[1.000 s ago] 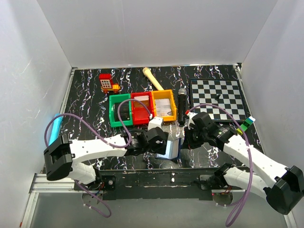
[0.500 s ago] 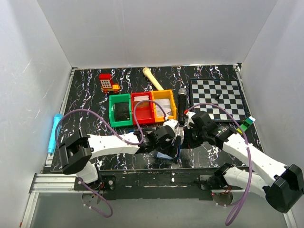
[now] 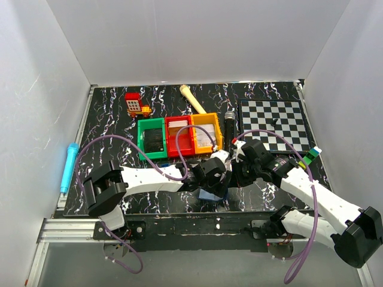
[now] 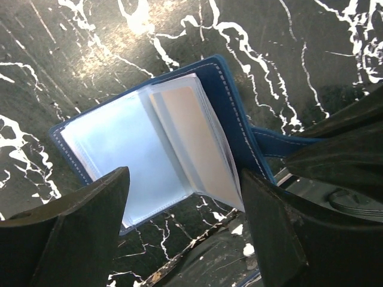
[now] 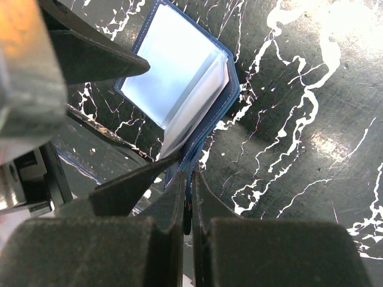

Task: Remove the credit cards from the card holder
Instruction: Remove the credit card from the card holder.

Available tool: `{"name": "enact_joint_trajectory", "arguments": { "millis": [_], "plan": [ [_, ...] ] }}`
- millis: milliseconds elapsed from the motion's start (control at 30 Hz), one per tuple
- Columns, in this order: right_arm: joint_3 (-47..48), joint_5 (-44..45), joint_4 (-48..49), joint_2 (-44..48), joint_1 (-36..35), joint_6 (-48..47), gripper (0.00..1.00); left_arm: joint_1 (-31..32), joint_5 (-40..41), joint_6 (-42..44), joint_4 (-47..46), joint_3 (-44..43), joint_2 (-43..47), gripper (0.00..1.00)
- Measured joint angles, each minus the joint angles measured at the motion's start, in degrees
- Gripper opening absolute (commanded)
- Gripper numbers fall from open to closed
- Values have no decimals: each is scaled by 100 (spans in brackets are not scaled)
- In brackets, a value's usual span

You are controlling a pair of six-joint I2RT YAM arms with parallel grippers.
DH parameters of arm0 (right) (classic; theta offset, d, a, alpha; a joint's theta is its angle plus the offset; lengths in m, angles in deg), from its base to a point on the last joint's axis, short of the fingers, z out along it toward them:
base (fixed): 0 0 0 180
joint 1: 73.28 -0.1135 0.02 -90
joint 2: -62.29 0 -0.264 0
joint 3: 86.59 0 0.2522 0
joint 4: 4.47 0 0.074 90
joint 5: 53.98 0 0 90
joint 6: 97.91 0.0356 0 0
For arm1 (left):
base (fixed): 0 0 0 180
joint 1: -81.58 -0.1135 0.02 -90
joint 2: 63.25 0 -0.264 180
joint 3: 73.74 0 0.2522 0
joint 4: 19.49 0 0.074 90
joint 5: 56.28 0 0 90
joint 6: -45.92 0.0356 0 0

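two grippers at the open card holder

1. location. the card holder (image 3: 209, 194) is held up over the table (image 3: 108, 125) by the right gripper at lower centre of the top view, between the two wrists and below the row of bins (image 3: 178, 136). the chessboard (image 3: 274, 124) sits well apart at upper right.

2. condition. in the left wrist view the card holder fills the centre of the frame. it is spread open like a book, navy cover underneath, clear sleeves facing up. the sleeves at its right half stand tilted, not flat.

3. contents. the cards (image 4: 182, 128) are inside the sleeves; one pale tan face shows at centre. how many cards there are cannot be told.

4. left gripper (image 4: 184, 174). released, jaws wide. one finger shows at lower left of its frame and one at lower right, with the open card holder between them. contact with the sleeves cannot be told.

5. right gripper (image 5: 188, 176). clenched. at lower centre of its frame the two fingers pinch the thin navy edge of the card holder. the pale inner faces fan out towards upper left of that frame.
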Motion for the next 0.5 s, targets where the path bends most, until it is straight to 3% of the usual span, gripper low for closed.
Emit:
{"name": "enact_joint_trajectory", "arguments": {
  "millis": [267,500],
  "plan": [
    [0,0,-4,-2,0,-11,1,0,212,-96,39,66,111,79],
    [0,-4,-4,-2,2,-24,1,-79,313,-223,-90,358,708,77]
  ]
}}
